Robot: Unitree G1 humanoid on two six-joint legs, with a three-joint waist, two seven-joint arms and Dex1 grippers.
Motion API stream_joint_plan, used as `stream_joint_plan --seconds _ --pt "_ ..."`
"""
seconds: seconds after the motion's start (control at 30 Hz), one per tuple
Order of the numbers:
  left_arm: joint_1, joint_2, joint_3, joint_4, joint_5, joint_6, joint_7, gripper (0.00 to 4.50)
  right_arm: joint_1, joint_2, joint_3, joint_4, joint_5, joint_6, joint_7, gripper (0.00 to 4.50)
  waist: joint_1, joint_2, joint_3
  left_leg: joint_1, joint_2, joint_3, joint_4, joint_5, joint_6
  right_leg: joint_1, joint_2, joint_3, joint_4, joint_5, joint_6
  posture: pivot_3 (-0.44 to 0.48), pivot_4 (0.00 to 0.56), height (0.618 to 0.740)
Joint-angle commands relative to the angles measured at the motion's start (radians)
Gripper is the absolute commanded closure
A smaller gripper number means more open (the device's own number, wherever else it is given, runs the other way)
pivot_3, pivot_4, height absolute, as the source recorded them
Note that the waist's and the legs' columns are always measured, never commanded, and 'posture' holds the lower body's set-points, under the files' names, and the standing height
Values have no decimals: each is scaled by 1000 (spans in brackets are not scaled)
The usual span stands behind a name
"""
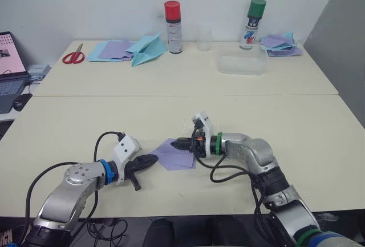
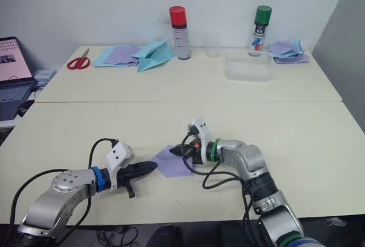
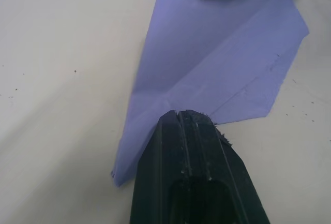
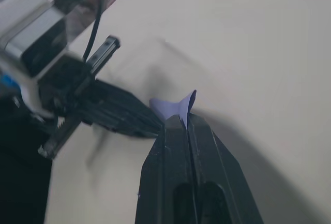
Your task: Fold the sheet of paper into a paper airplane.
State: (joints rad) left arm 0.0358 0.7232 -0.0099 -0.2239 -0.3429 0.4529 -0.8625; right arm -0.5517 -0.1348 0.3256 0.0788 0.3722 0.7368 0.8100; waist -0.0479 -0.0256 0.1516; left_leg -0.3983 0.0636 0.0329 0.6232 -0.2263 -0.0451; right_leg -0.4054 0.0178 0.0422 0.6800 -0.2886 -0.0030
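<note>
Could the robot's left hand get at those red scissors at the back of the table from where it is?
Probably not. The left hand rests on the lavender sheet of paper at the near table's front, while the red scissors lie on the far table, with bare tabletop between them.

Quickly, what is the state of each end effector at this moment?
Left end effector: closed, tip pressing on the creased lavender sheet of paper, not holding it.
Right end effector: closed on an edge of the same sheet.

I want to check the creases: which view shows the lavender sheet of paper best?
The left wrist view: the sheet of paper spreads wide there, fold lines plain. The eye views show it small between the left gripper and right gripper. The right wrist view catches just a corner.
</note>
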Motion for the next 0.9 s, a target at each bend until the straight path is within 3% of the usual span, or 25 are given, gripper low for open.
stream_joint_plan --seconds 0.03,0.43,0.9 --pt "49 15 -46 49 31 63 -5 4500 21 -36 93 -49 -97 -262 89 4466 0 0 0 0 0 0 0 0 0 0 0 0 0 0 0 0 150 740" --pt "55 21 -43 45 32 58 -4 4500 46 -95 194 85 -292 -655 169 4466 0 0 0 1 0 0 0 0 0 0 0 0 0 0 0 0 150 740" --pt "71 26 -40 25 30 61 -2 4500 52 -102 233 129 -391 -692 184 4466 0 0 0 2 0 1 0 0 0 1 0 1 1 0 0 0 150 740"
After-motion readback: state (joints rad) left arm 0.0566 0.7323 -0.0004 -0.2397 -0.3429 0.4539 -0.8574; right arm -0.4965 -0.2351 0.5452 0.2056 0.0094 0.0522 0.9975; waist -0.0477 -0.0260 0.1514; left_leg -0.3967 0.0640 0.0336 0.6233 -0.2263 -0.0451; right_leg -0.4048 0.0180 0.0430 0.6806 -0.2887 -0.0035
